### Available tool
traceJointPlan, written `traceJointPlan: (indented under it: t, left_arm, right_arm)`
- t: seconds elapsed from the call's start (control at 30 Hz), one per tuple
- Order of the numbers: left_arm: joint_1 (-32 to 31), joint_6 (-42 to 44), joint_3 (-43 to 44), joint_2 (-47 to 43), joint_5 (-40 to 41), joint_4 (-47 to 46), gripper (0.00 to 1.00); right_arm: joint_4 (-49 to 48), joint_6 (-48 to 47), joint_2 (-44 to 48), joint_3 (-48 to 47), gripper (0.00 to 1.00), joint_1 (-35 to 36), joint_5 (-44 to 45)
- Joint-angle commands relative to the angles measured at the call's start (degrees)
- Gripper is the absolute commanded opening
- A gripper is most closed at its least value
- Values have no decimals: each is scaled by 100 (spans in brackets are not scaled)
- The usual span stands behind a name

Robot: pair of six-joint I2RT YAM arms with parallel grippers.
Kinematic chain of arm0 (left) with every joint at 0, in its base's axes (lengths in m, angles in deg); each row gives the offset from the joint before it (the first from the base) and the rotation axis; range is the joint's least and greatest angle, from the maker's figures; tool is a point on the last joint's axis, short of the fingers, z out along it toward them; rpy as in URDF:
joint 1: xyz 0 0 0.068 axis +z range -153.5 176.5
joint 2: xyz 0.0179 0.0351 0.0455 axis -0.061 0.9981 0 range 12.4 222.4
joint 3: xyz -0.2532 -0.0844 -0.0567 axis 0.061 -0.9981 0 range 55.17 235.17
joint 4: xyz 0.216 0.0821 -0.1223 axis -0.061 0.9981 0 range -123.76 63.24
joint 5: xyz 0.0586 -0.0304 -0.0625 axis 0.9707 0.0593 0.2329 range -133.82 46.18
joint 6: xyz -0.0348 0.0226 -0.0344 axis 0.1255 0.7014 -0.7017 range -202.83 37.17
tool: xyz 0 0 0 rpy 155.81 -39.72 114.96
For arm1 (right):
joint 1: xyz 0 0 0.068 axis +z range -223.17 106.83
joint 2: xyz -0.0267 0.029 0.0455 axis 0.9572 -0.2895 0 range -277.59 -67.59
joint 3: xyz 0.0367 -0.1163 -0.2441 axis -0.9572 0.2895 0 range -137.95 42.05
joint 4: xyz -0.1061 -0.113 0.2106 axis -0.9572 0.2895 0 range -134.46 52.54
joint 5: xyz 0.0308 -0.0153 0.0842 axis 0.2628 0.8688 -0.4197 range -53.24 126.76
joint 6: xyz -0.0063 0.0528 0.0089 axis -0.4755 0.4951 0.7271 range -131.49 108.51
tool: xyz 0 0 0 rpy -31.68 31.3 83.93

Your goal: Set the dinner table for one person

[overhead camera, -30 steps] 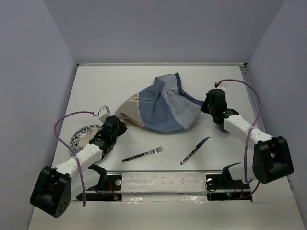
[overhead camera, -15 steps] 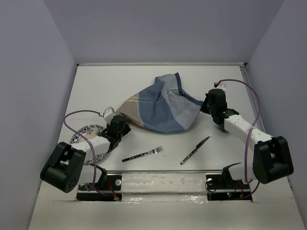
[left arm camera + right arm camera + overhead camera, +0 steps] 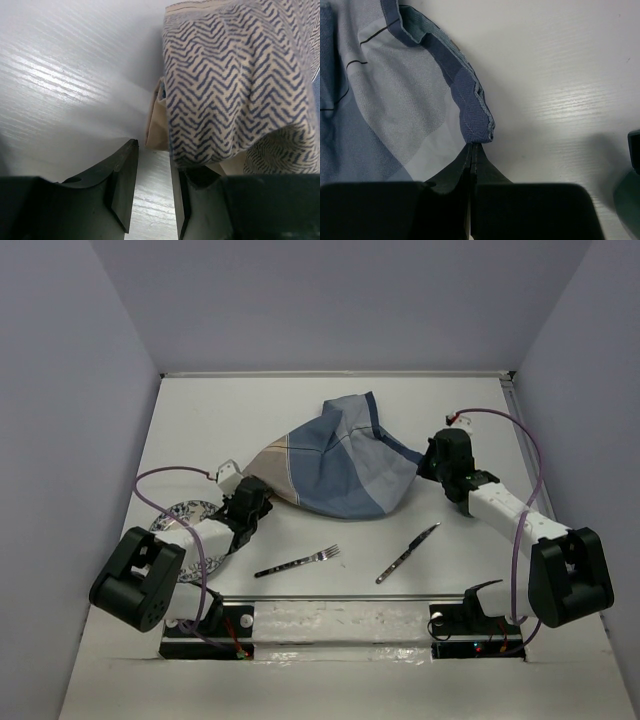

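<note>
A blue-and-tan checked cloth placemat lies crumpled in the middle of the white dinner table. My left gripper sits at the cloth's left corner. In the left wrist view it is open, with bare table between the fingers and the herringbone cloth just ahead, draping over the right finger. My right gripper is shut on the cloth's dark blue right corner, pinched at the fingertips. A fork and a knife lie near the front.
A patterned plate lies at the left, partly covered by my left arm. Lavender walls bound the table on three sides. A metal strip runs along the front edge between the arm bases.
My left gripper's jaws have opened at the cloth's left corner, and the left arm's elbow has folded in over the plate. The right gripper stays shut on its corner.
</note>
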Motion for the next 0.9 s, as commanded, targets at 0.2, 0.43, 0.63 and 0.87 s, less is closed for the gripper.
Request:
traceJointPlan:
  t: [0.2,0.43,0.63,0.87]
  left_arm:
    - [-119,130,373,245,433,-188,35]
    - [-119,323,364,298,425,-354,8]
    - [-224,1060,522,-174,476,-224,0]
    - [-259,1334,531,-1993,644,418,0]
  right_arm:
    - [-393,22,196,35,0,30,-175]
    - [-410,22,231,44,0,30,-192]
    - [-332,-92,494,9,0,30,-263]
    - [160,-93,1224,-202,0,30,-500]
